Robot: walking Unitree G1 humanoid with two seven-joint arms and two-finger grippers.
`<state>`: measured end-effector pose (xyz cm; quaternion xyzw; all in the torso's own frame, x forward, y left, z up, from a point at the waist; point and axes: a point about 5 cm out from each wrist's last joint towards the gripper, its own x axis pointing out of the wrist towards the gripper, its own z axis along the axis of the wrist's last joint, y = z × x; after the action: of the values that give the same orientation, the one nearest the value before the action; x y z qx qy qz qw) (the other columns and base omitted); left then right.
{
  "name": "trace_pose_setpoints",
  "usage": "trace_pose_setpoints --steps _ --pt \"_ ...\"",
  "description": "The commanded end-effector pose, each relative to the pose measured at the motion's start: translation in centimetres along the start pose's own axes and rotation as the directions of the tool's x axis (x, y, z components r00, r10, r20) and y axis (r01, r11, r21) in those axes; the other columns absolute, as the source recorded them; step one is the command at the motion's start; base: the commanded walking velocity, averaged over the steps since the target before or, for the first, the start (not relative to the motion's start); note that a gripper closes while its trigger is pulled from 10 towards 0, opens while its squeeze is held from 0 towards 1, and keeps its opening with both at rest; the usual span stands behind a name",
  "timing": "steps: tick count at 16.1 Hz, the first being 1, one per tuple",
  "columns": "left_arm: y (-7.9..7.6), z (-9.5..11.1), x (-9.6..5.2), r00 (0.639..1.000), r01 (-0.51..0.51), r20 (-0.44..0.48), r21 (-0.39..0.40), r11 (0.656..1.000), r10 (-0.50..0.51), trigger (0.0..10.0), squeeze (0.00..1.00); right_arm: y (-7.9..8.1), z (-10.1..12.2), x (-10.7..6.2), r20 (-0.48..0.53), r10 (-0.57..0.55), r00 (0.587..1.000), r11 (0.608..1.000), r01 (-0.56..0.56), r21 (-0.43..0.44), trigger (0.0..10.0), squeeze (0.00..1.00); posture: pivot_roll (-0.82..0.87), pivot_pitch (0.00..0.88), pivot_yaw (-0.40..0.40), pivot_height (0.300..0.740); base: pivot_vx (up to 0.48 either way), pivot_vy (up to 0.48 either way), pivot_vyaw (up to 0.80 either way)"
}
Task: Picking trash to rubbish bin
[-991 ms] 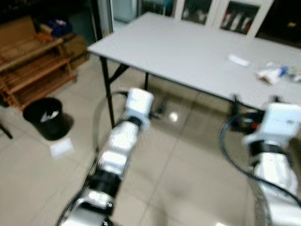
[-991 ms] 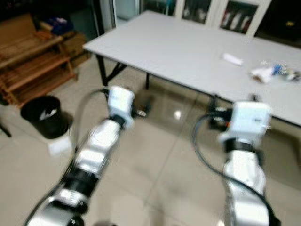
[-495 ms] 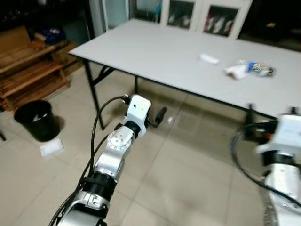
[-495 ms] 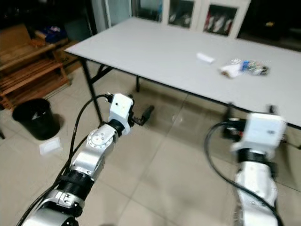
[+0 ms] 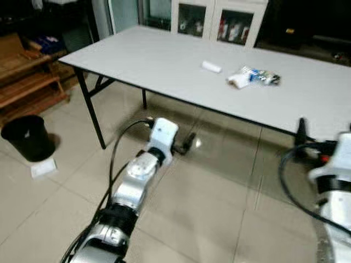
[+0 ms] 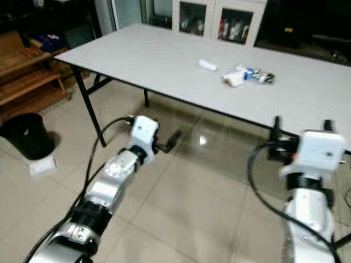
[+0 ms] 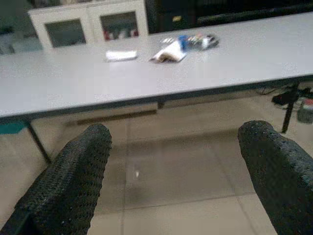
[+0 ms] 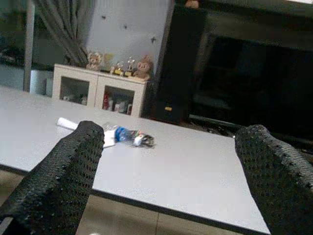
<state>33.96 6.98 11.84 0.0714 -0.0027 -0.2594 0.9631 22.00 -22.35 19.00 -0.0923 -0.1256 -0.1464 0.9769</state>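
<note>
Now closer to table (image 6: 164, 60), trash (image 6: 241, 75) nearer centre than before, bin (image 5: 24, 137) far left, left gripper (image 7: 171, 166) and right gripper (image 8: 166, 171) both spread wide, empty.

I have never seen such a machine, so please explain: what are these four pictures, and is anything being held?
It is a walking robot with two silver arms. Two pictures come from its head, looking down; two from cameras on its wrists, looking along the black fingers. The left pincer and right pincer are both open and hold nothing. On the grey table lie a small white roll and some crumpled wrappers. A black rubbish bin stands on the floor at the robot's left.
</note>
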Motion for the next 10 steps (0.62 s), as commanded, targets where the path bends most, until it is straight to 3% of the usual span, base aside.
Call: trace_pose_setpoints --steps 1,3,5,8,10 --pt "0.7 0.1 0.1 1.0 -0.011 -0.005 -0.001 1.0 0.011 10.0 0.0 0.2 0.3 0.2 0.011 0.009 1.0 0.999 -0.009 0.039 10.0 0.0 0.12 0.0 0.0 0.74 0.0 0.0 0.0" --pt "0.7 0.5 0.5 1.0 -0.011 -0.01 -0.01 1.0 0.01 10.0 0.0 0.0 0.1 0.3 0.008 -0.009 1.0 0.998 0.008 0.064 10.0 0.0 0.11 0.0 0.023 0.74 0.0 0.0 0.0" --pt "1.6 0.2 0.3 0.997 -0.035 -0.06 0.063 0.997 0.038 10.0 0.0 0.2 -0.6 -0.1 -0.008 0.055 0.998 0.998 -0.054 0.044 10.0 0.0 0.11 0.0 0.052 0.74 0.0 0.0 0.0" --pt "4.3 -2.5 -2.3 0.976 -0.061 -0.203 0.095 0.994 0.08 10.0 0.0 -0.3 -2.2 -0.5 -0.07 0.154 0.986 0.988 -0.154 -0.001 10.0 0.0 0.13 0.0 0.043 0.74 0.0 0.0 0.0" --pt "5.3 -3.3 -4.2 0.972 -0.066 -0.216 0.142 0.988 0.096 10.0 0.0 -0.7 -2.7 -0.2 -0.088 0.17 0.982 0.985 -0.171 -0.011 10.0 0.0 0.14 0.0 0.025 0.74 0.0 0.0 0.0"
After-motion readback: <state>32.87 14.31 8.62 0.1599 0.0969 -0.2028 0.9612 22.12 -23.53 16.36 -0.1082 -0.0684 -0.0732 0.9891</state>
